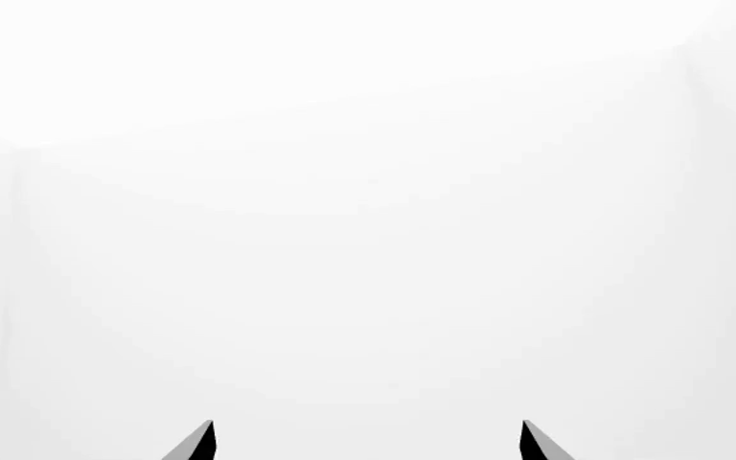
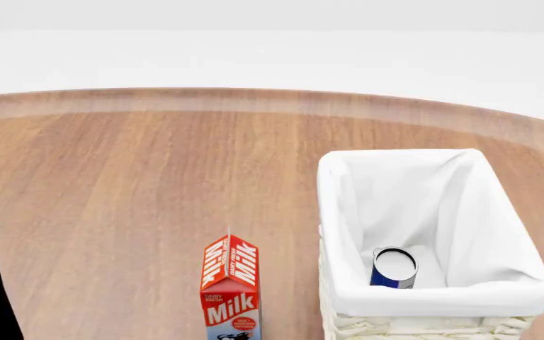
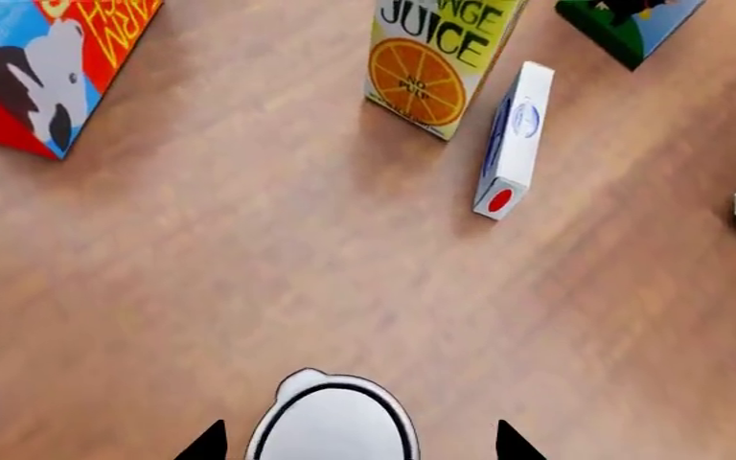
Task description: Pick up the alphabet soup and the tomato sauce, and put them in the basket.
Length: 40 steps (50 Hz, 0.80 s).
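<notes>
**Ana:** Right end effector (image 3: 357,443) shows two dark fingertips spread wide at the bottom edge of its wrist frame, with a silvery-white can top (image 3: 331,422) sitting between them. I can't tell whether the pads touch it, or which can it is, since no label shows.

**Ben:** Likely the tomato sauce, I'd judge, because the alphabet soup (image 2: 394,268) already lies at the bottom of the basket (image 2: 348,212), lower right of the head frame. And the left one?

**Ana:** Left end effector (image 1: 365,443) has its tips apart and holds nothing; only blank white lies ahead of it.

**Ben:** Risks?

**Ana:** An off-centre closure could tip the can or roll it away. On the carry, the orange juice carton (image 3: 443,57) and the small white box (image 3: 513,141) stand upper centre, and the milk carton (image 2: 231,290) sits just beside the basket wall; a low sweep could knock them over.

**Ben:** Room?

**Ana:** The worktop (image 2: 111,184) is bare across the head frame's left and middle, its curved far edge well away.
</notes>
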### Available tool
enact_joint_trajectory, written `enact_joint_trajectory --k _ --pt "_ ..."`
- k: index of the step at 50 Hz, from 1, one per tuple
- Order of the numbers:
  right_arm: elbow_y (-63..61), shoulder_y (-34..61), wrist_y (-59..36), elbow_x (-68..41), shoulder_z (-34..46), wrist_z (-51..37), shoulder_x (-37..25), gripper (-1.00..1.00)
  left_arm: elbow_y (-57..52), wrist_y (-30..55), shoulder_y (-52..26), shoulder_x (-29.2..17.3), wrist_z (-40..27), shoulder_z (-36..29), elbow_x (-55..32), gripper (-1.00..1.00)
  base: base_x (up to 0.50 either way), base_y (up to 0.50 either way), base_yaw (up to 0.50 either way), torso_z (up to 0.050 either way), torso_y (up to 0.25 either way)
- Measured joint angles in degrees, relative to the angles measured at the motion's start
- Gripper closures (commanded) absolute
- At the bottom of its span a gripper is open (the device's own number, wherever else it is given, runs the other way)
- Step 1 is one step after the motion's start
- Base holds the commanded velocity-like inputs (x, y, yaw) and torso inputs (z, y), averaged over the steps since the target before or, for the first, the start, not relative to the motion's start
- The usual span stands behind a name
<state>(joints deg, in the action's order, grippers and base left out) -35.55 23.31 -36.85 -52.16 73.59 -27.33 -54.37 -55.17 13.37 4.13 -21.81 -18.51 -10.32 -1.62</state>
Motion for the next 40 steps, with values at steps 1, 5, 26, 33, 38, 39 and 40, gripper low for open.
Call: enact_joint_trajectory --k 1,5,26,33,38,39,40 --pt "0.26 -0.03 0.1 0.11 0.02 0.11 0.12 -1.0 0.02 -0.01 0.0 -0.02 -0.02 0.0 -0.01 -1.0 0.0 0.0 0.0 0.0 0.0" --pt "1.38 -0.21 0.6 0.63 0.17 0.61 0.78 -1.0 0.03 -0.02 -0.01 -0.13 -0.11 0.05 -0.11 -1.0 0.0 0.0 0.0 0.0 0.0" --pt "6.78 -2.11 4.28 2.65 0.73 3.18 2.86 -1.0 -0.22 0.18 -0.02 -0.6 -0.58 0.02 -0.4 -1.0 0.0 0.0 0.0 0.0 0.0" --pt "9.08 -2.92 5.72 3.21 0.89 4.21 3.51 -1.0 -0.06 0.02 0.0 -0.71 -0.76 -0.06 -0.41 -1.0 0.0 0.0 0.0 0.0 0.0" --pt "10.26 -3.39 6.49 3.32 0.95 4.77 3.81 -1.0 0.08 -0.11 0.01 -0.78 -0.87 -0.14 -0.42 -1.0 0.0 0.0 0.0 0.0 0.0" --pt "10.56 -3.49 6.69 3.38 0.97 4.9 3.9 -1.0 0.11 -0.14 0.02 -0.79 -0.9 -0.16 -0.42 -1.0 0.0 0.0 0.0 0.0 0.0" --pt "10.71 -3.56 6.77 3.34 0.96 4.98 3.93 -1.0 0.15 -0.18 0.03 -0.81 -0.93 -0.17 -0.42 -1.0 0.0 0.0 0.0 0.0 0.0"
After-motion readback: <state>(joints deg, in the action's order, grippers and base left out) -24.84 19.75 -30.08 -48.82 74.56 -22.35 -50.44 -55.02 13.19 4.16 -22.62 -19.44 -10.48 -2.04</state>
